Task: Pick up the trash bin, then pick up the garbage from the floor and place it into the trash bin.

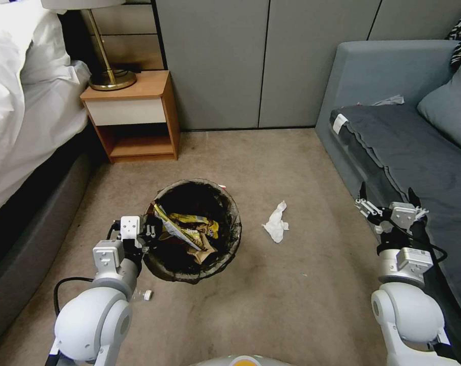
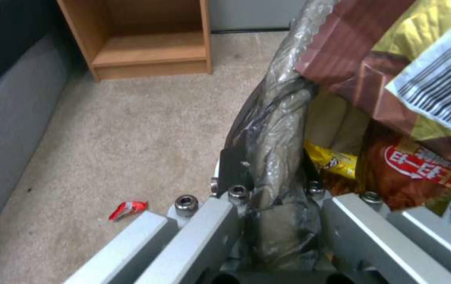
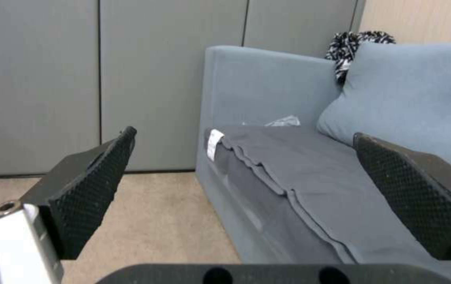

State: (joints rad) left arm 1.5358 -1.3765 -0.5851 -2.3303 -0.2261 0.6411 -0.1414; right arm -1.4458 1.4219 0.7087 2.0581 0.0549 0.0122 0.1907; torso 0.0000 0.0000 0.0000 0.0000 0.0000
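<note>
Floor (image 1: 291, 284): beige carpet between a bed, a nightstand (image 1: 134, 117) and a grey sofa (image 1: 419, 152).
Trash bin (image 1: 192, 231): dark-lined, on the carpet centre-left, holding yellow and brown snack wrappers (image 1: 190, 231).
Left gripper (image 1: 148, 231): at the bin's left rim, jaws clamped on rim and bag fold.
Right gripper (image 1: 388, 195): beside the sofa edge, jaws wide apart, holding nothing.
Tissue (image 1: 276, 222): 1 crumpled white piece just right of the bin.
Red scrap (image 2: 127, 209): small wrapper on the carpet near the left gripper.
</note>
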